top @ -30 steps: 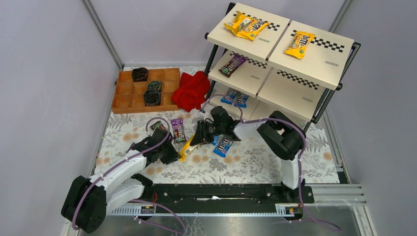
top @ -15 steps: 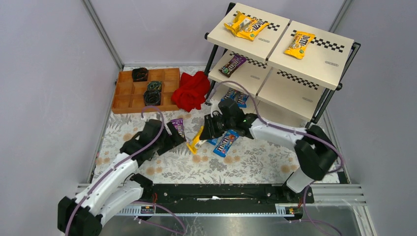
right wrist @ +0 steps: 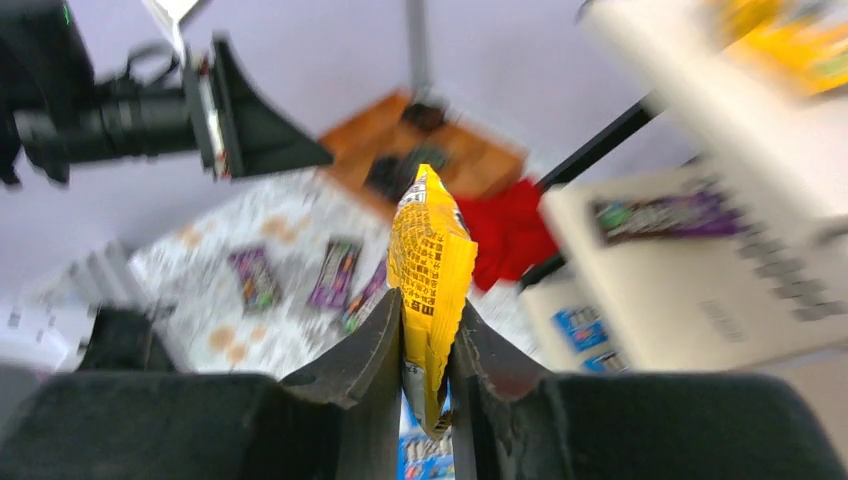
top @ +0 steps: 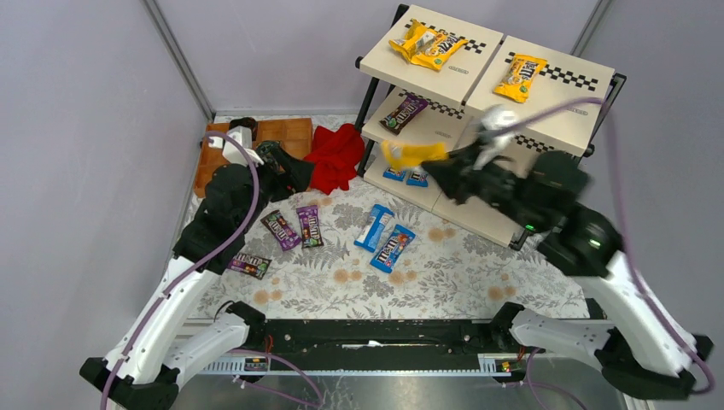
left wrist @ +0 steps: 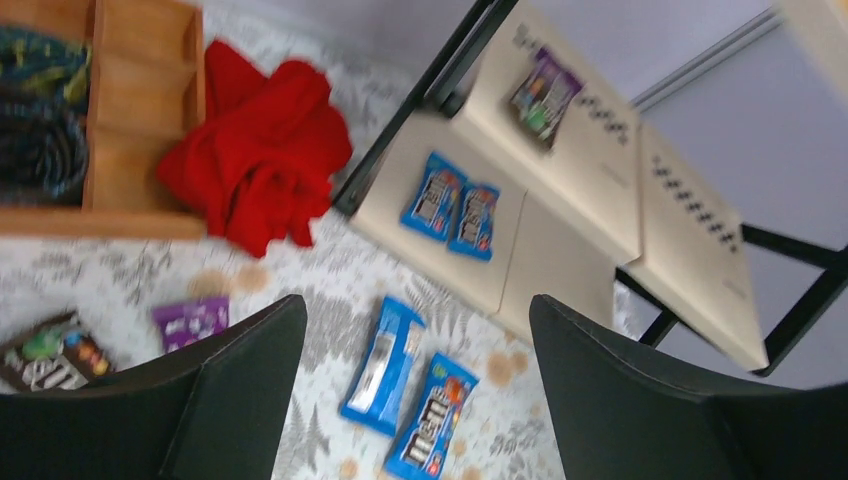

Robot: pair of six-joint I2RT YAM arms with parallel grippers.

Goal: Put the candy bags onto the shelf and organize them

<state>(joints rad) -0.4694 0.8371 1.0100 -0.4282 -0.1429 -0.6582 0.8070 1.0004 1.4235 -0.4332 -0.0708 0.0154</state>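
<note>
Loose bags: you have five flat on the table (top: pixel 478 273), namely two dark bags (top: pixel 249 266), a purple bag (top: pixel 309 225) and two blue bags (top: pixel 393 248).
Left gripper (left wrist: pixel 415 305): your jaws stand wide apart with nothing between them, raised near the tray (top: pixel 286 130).
Right gripper (right wrist: pixel 425 315): your jaws are clamped on a yellow bag (right wrist: pixel 430 240), up in the air before the shelf (top: pixel 444 81).
Shelf: yellow top bags (top: pixel 521 77); a purple middle bag (top: pixel 404 113); two blue bottom bags (top: pixel 405 175).

open: shelf (top: pixel 546 107) middle-right board | obstacle: red cloth (top: pixel 335 158) beside its post
</note>
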